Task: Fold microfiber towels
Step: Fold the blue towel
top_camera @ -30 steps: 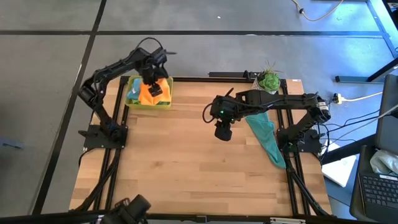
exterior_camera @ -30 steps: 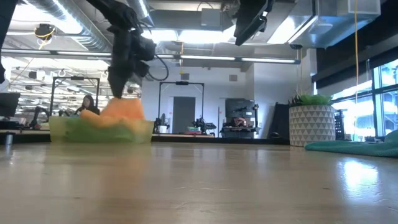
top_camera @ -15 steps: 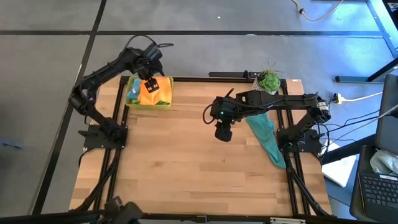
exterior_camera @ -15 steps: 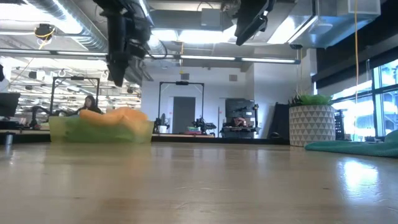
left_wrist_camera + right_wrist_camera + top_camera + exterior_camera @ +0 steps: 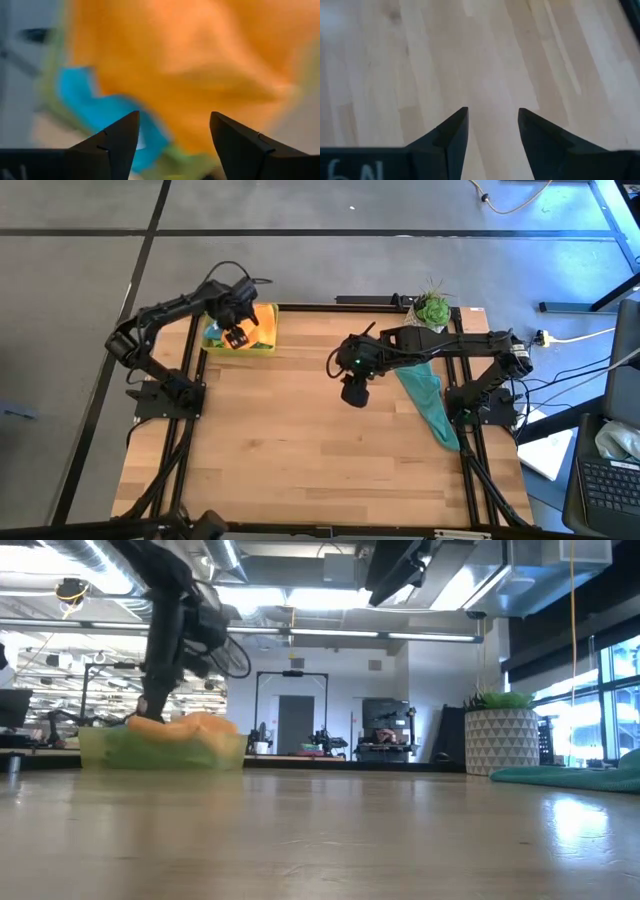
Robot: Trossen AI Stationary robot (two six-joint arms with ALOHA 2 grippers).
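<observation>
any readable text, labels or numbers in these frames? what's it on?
No text reads fully.
Right wrist view: pale handwritten marks on the right hand's dark body, at the picture's edge, roughly "6N", cut off and unsure.
Left wrist view: faint pale marks on the left hand's body, too cut off to read.
Orange towel, tray, planter: no print visible.

The middle and near part of the wooden table (image 5: 300,450) is bare and open to passage. Obstacles: the tray (image 5: 240,346) heaped with towels at the far left corner, 1 potted plant (image 5: 432,308) at the far right, and 1 teal towel (image 5: 425,402) along the right edge.
</observation>
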